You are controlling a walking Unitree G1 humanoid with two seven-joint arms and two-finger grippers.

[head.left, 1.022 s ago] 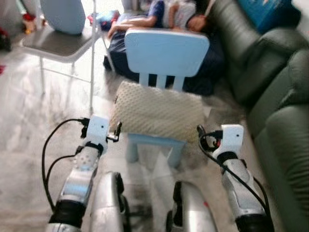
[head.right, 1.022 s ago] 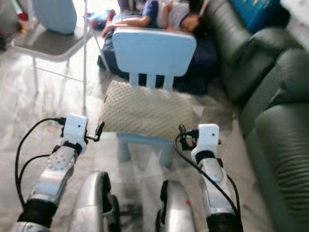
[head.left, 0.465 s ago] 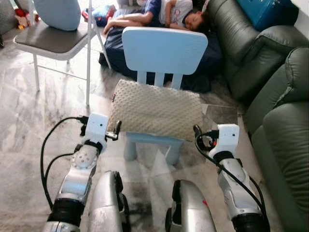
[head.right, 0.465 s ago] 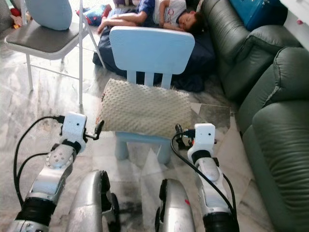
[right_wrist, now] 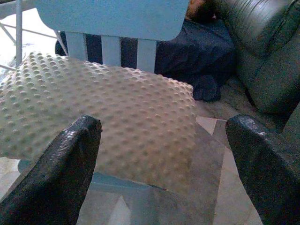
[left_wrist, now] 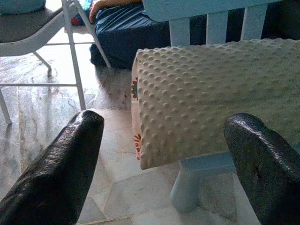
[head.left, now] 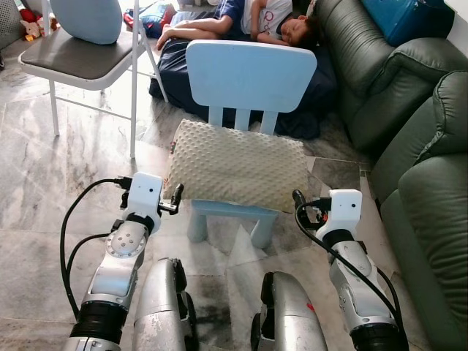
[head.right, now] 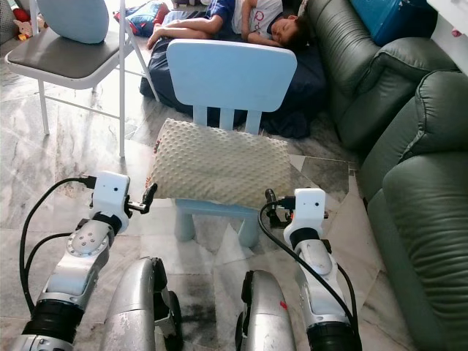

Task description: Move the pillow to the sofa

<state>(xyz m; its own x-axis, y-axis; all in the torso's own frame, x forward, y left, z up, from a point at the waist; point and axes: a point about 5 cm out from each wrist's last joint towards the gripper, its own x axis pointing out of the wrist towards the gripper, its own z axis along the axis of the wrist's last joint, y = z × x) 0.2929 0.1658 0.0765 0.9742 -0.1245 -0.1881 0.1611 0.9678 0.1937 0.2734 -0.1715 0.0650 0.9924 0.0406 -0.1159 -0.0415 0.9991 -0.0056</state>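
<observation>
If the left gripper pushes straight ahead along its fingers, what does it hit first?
Most likely the pillow: the open left gripper points at its near left end on the small blue chair. Depth is hard to judge.

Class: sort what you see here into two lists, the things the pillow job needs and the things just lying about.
Needed: pillow, sofa, left tool, right tool, both open.

Lying about: blue chair, folding chair, person on the floor, blue box.

Beige dotted pillow (head.left: 235, 164), pale-blue chair (head.left: 251, 74)
</observation>
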